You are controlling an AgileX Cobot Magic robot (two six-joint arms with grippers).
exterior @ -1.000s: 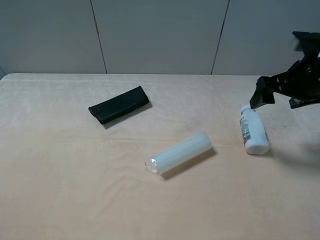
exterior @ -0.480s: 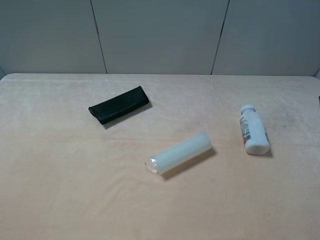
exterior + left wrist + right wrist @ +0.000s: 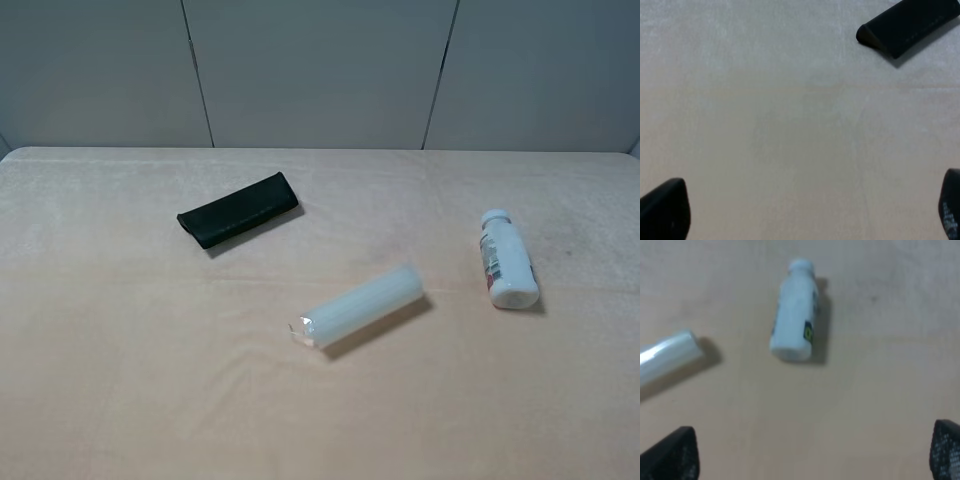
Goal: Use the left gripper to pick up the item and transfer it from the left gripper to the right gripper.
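The small white bottle [image 3: 506, 259] with a white cap and a red-marked label lies on its side at the right of the table. It also shows in the right wrist view [image 3: 793, 311], lying alone, well away from the right gripper [image 3: 815, 452]. That gripper is open and empty, with its fingertips [image 3: 672, 455] wide apart at the frame corners. The left gripper [image 3: 810, 210] is open and empty over bare table, its fingertips [image 3: 665, 210] far apart. Neither arm shows in the exterior high view.
A flat black case [image 3: 239, 209] lies at the back left and shows in the left wrist view [image 3: 905, 25]. A translucent whitish cylinder [image 3: 360, 305] lies mid-table, its end in the right wrist view [image 3: 667, 357]. A grey wall runs behind the beige table [image 3: 120, 350].
The right arm was beside the bottle at the right edge of the exterior high view one second ago. It has pulled back out of that view. The bottle has not moved.
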